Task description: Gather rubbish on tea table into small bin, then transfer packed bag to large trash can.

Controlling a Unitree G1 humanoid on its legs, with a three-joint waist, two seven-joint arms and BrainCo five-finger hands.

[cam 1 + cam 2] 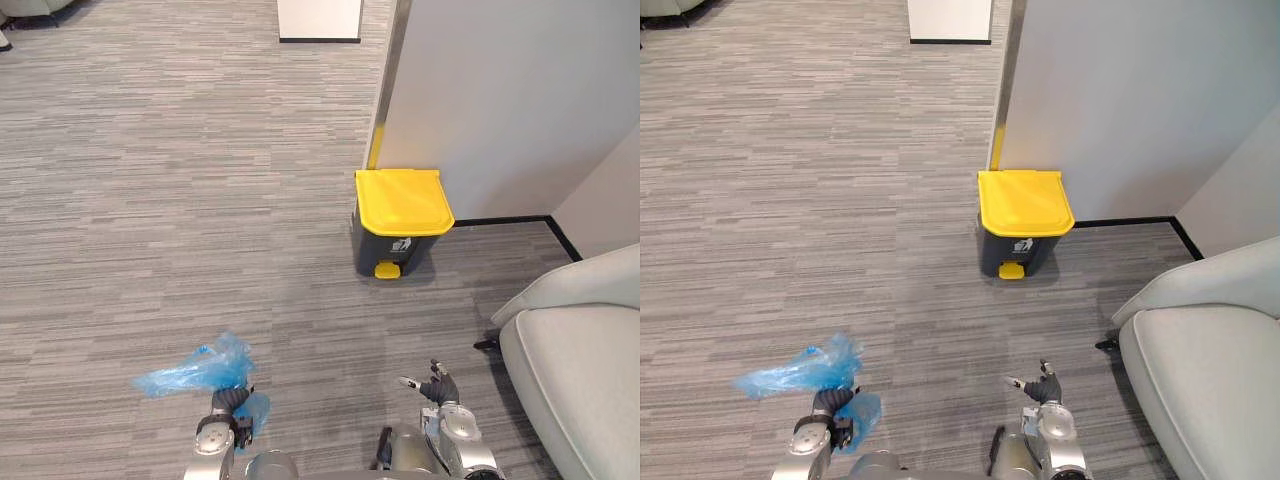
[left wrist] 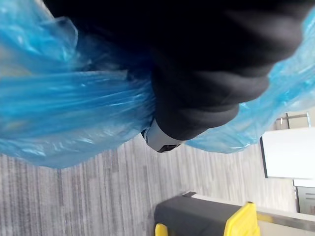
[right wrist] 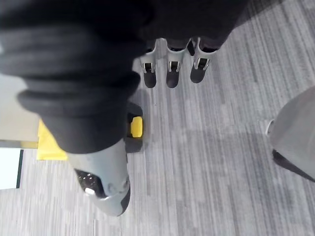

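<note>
My left hand point(image 1: 228, 402) is low on my left side, clamped on the blue plastic bag point(image 1: 195, 370). In the left wrist view my thumb point(image 2: 162, 140) presses into the crumpled film, which bunches around the hand and hides the fingers. The bag is off the carpet point(image 1: 150, 200): part of it billows up and out to my left, and a smaller fold hangs just beside the wrist.

My right hand point(image 1: 438, 388) is low on my right side, holding nothing. Its fingers point(image 3: 172, 73) are straight and spread loosely, with the thumb point(image 3: 106, 182) apart from them, above bare carpet.

Ahead of me, well apart from both hands, the trash can point(image 1: 395, 250) stands on the carpet against the foot of a white wall point(image 1: 500, 100). Its body is dark grey, its yellow lid point(image 1: 402, 200) is down, and a yellow pedal point(image 1: 387, 269) sticks out at the base. A pale grey armchair point(image 1: 580, 370) is to my right, near the right hand.
</note>
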